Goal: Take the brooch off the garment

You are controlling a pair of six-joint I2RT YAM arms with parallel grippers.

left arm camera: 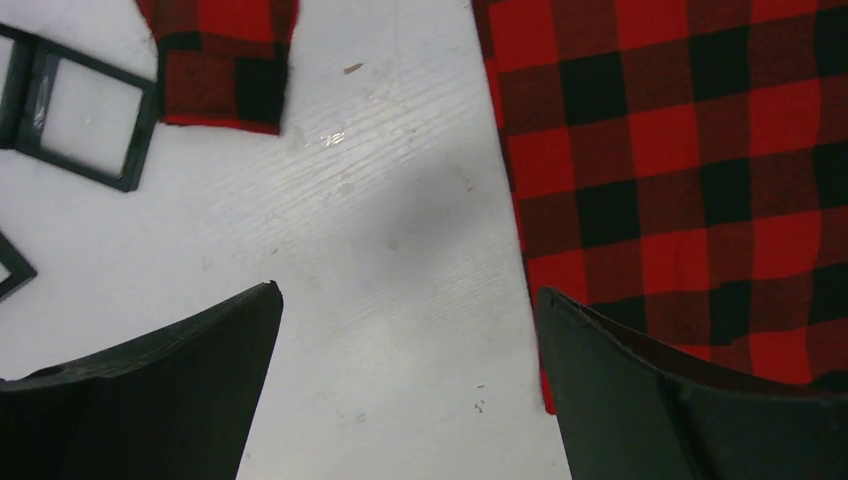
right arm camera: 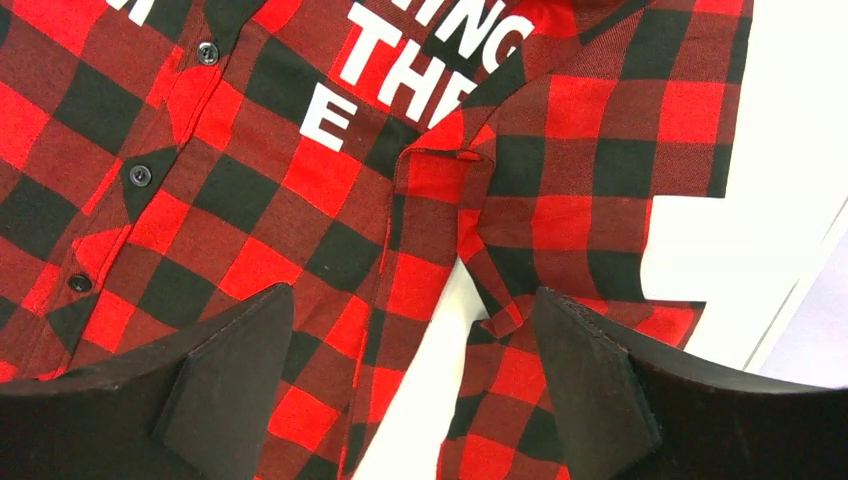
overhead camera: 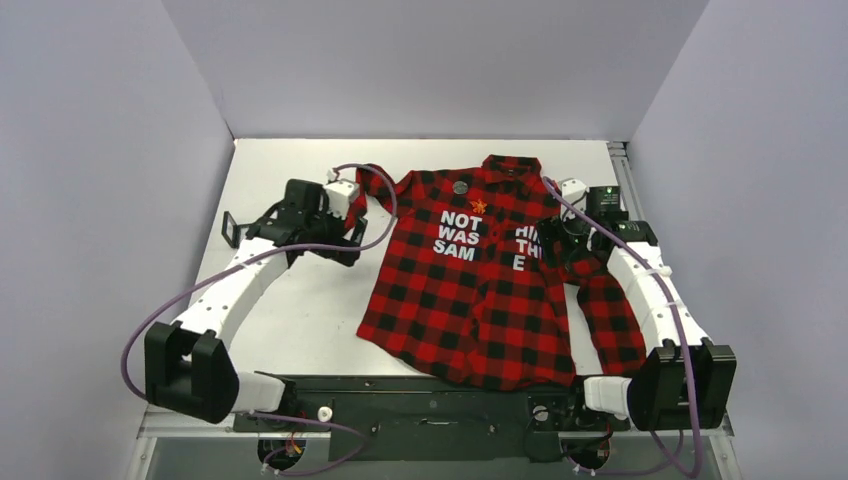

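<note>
Jaws first: both pairs are spread wide with nothing between them. So the left gripper (overhead camera: 348, 232) sits at about 9 o'clock of the shirt (overhead camera: 470, 310), and its wrist cam shows mostly bare table (left arm camera: 390, 200), white and a bit scuffed, with the shirt's side edge running past one fingertip. The right gripper (right arm camera: 410, 300) is over at 3 o'clock, hovering above the spot where the sleeve joins the body.

The pin (overhead camera: 478, 207) is up on the chest near the collar, roughly 1 o'clock from the word NOT in the white lettering (overhead camera: 460, 235). It's a tiny orange-gold spiky thing, way too small here to see how it's fastened, and neither wrist cam has it in view.

My guess on the setup: the shirt is laid flat and face up so the pin is reachable from above, and the arms flank it so one can pin the cloth down while the other plucks. Nothing's been grabbed yet.

Fabric looks like soft woven flannel in red and black checks, wrinkling at the seams, with small dark buttons (right arm camera: 140, 175) down the front. One cuff (left arm camera: 225, 70) lies at 11 o'clock in the left cam, next to a black square frame (left arm camera: 85, 115) I can't identify
</note>
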